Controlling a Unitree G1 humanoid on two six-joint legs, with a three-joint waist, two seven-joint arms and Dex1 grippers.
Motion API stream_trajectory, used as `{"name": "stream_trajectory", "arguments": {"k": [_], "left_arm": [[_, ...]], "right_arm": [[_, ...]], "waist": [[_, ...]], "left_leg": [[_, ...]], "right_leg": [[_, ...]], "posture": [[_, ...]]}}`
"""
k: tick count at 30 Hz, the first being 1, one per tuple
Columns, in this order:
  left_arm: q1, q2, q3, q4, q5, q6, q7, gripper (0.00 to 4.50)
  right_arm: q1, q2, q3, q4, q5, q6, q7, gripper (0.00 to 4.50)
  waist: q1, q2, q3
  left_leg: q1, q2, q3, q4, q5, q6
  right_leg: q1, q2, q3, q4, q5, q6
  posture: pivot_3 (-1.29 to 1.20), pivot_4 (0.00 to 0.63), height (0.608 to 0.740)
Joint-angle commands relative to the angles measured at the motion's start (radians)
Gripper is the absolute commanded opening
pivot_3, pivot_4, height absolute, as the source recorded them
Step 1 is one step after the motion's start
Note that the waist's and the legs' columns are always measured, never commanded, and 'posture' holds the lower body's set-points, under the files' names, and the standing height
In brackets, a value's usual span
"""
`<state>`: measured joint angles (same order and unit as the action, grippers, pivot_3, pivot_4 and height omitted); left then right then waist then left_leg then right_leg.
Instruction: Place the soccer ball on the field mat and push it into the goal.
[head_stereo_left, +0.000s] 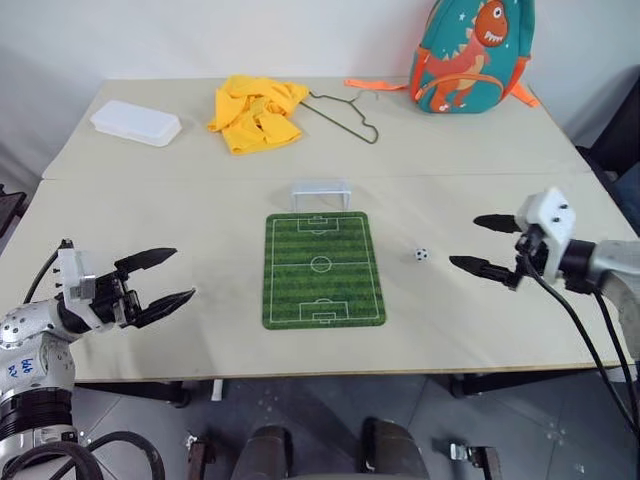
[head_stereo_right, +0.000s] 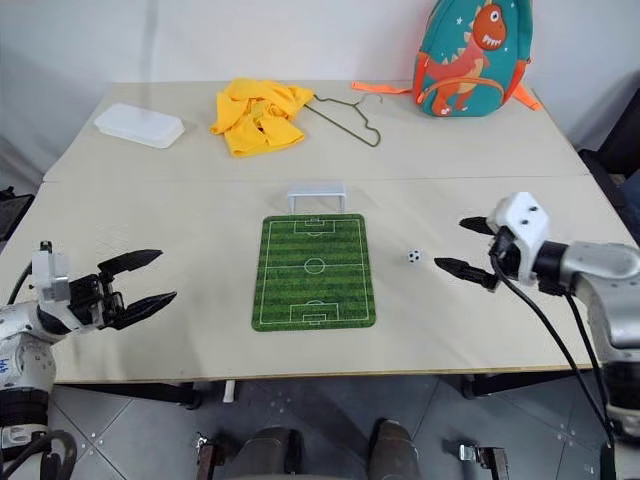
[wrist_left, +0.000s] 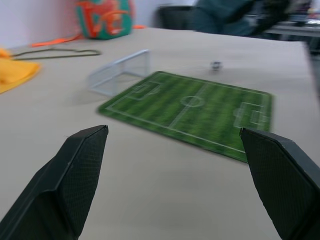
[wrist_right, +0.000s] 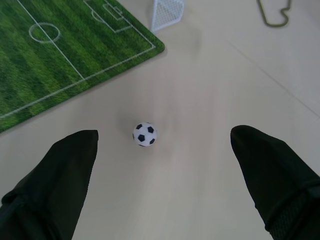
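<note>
Where mat (head_stereo_left: 322, 270) ends, goal (head_stereo_left: 320, 193) stands.

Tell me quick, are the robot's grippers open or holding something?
Left gripper: open, holding nothing.
Right gripper: open, holding nothing, pointed toward the soccer ball.

We seem to face a plain test room: a table with things on it against a white wall (head_stereo_left: 300, 30) (grey tiled floor (head_stereo_left: 540, 430) below).
</note>
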<state>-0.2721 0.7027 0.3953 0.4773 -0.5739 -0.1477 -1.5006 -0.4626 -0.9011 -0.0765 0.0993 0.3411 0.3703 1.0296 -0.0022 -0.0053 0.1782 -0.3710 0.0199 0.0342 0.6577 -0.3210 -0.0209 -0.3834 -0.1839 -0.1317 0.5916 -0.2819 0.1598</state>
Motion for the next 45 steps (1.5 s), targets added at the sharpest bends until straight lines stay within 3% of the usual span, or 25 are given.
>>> {"name": "stream_trajectory", "arguments": {"k": [1,7,19,22,30,32,36,41,45], "left_arm": [[0.044,0.033,-0.04,0.013,-0.008,-0.073,-0.11,4.5],[0.135,0.11,-0.163,0.026,-0.075,-0.164,-0.114,4.5],[0.2,0.12,-0.166,-0.034,-0.179,-0.163,-0.114,4.5],[0.209,0.121,-0.159,-0.04,-0.192,-0.16,-0.114,4.5],[0.2,0.114,-0.161,-0.051,-0.204,-0.139,-0.114,4.5],[0.193,0.111,-0.166,-0.054,-0.206,-0.135,-0.114,4.5],[0.185,0.11,-0.186,-0.07,-0.217,-0.126,-0.114,4.5],[0.174,0.11,-0.209,-0.068,-0.224,-0.129,-0.114,4.5],[0.177,0.115,-0.253,-0.075,-0.239,-0.142,-0.114,4.5]], "right_arm": [[-0.085,0.032,0.063,0.124,-0.056,-0.06,0.047,4.47],[-0.222,0.124,0.163,0.366,-0.14,-0.153,0.117,4.47],[-0.374,0.253,0.221,0.677,-0.26,-0.334,0.152,4.47],[-0.392,0.265,0.213,0.72,-0.265,-0.382,0.161,3.92],[-0.413,0.271,0.194,0.746,-0.269,-0.432,0.166,1.25],[-0.417,0.268,0.184,0.713,-0.258,-0.425,0.167,0.84],[-0.392,0.245,0.158,0.491,-0.209,-0.324,0.183,0.84],[-0.319,0.219,0.19,0.068,-0.15,-0.004,0.182,0.84],[-0.274,0.221,0.359,-0.327,-0.132,0.344,0.16,0.84]], "waist": [[-0.003,0.0,0.0],[-0.023,0.001,0.0],[-0.029,0.001,0.001],[-0.031,0.001,0.001],[-0.031,0.001,0.001],[-0.03,0.001,0.001],[-0.029,0.002,0.001],[-0.026,0.002,0.001],[-0.027,0.002,0.001]], "left_leg": [[0.0,0.0,0.0,0.0,0.0,0.0],[0.0,0.001,0.001,0.0,0.0,0.0],[-0.001,0.001,0.002,0.001,-0.001,0.0],[-0.001,0.001,0.002,0.001,-0.001,0.0],[0.0,0.001,0.003,0.004,-0.001,0.0],[-0.001,0.001,0.004,0.004,-0.001,-0.001],[-0.002,0.002,0.005,0.004,-0.001,-0.001],[-0.002,0.002,0.005,0.004,-0.001,-0.001],[-0.002,0.004,0.005,0.005,-0.002,-0.002]], "right_leg": [[0.0,0.0,0.0,0.0,0.0,0.0],[-0.002,0.0,0.0,0.002,0.0,0.0],[-0.004,0.0,0.001,0.005,0.0,0.0],[-0.004,0.0,0.001,0.005,0.0,0.0],[-0.005,0.0,0.003,0.008,0.0,0.0],[-0.006,0.0,0.004,0.01,0.0,0.0],[-0.009,0.0,0.006,0.011,0.0,0.0],[-0.009,0.0,0.005,0.012,0.0,0.0],[-0.01,0.001,0.005,0.013,0.0,-0.001]], "posture": [[0.0,0.15,0.74],[0.0,0.15,0.74],[0.0,0.15,0.74],[0.0,0.15,0.74],[0.0,0.15,0.74],[0.0,0.15,0.74],[0.0,0.15,0.74],[0.0,0.15,0.74],[0.0,0.15,0.74]]}}
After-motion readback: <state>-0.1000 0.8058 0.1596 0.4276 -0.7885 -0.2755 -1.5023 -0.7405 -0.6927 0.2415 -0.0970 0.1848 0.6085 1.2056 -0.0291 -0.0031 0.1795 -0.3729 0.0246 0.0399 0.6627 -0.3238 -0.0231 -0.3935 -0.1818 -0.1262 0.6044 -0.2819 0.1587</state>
